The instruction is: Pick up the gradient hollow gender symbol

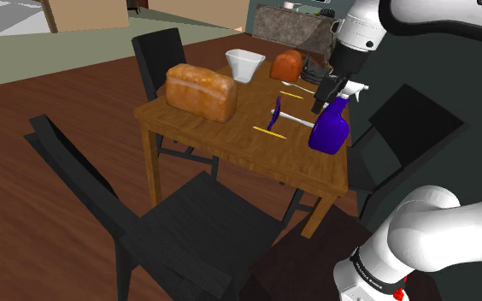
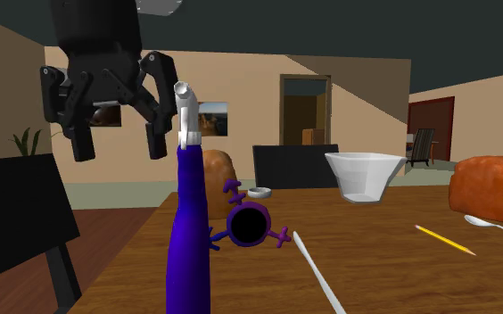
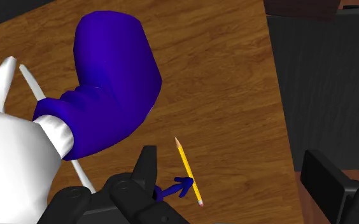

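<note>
Tan walls and a doorway are showing behind a wooden table (image 1: 231, 154), and black chairs (image 1: 179, 231) are standing around it. A big brown loaf (image 1: 201, 91) is sitting on the table toward the shoulder view's left. A blue spray bottle (image 1: 329, 128) with a white head is standing on the side nearer the arm, and a white bowl (image 1: 245, 64) is resting farther back.

The purple hollow symbol (image 1: 275, 114) is sitting on the table just to the shoulder view's left of the bottle. It seems to be standing on edge, though that is hard to be sure of. A yellow pencil (image 3: 189, 172) is lying right beside it.

The black gripper (image 2: 121, 147) is hanging above the table next to the bottle's head, with its jaws standing wide apart and holding nothing. This looks like the approach step, with the grasp not yet made. In the wrist view the symbol is peeking out at one finger's inner side, partly hidden by that finger, rather than sitting midway in the gap.

The next move probably calls for sliding sideways until the symbol is centred between the jaws. Then comes lowering and closing on its thin rim, while keeping off the bottle and the pencil.
</note>
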Controlling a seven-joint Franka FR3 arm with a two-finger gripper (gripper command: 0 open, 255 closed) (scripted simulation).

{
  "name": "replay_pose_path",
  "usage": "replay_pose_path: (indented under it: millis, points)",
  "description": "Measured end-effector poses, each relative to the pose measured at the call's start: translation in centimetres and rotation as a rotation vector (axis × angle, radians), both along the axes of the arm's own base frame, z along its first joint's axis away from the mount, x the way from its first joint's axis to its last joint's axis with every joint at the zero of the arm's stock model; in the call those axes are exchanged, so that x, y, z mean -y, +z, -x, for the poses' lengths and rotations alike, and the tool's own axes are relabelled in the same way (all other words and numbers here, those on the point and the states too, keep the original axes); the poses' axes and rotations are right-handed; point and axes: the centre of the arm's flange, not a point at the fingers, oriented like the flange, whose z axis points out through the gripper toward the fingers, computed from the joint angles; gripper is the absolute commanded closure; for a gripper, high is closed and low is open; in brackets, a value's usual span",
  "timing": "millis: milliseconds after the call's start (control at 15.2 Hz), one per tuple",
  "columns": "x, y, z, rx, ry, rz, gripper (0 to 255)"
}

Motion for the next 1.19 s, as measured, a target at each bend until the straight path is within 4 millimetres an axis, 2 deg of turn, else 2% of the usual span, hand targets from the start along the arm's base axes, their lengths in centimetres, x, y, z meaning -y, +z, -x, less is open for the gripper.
replay_pose_path:
  millis: [132, 264, 528, 924, 1056, 1188]
  points:
    - [0.2, -0.4, -0.3, 0.009, -0.002, 0.002, 0]
    - [0.5, -0.8, -1.6, 0.043, -0.010, 0.009, 0]
    - [1.7, -2.6, -5.3, 0.130, -0.028, 0.025, 0]
    - [3.3, -3.3, -11.1, 0.265, -0.057, 0.051, 0]
    - [3.9, -3.7, -12.5, 0.302, -0.064, 0.058, 0]
    - [4.0, -4.5, -13.0, 0.315, -0.066, 0.060, 0]
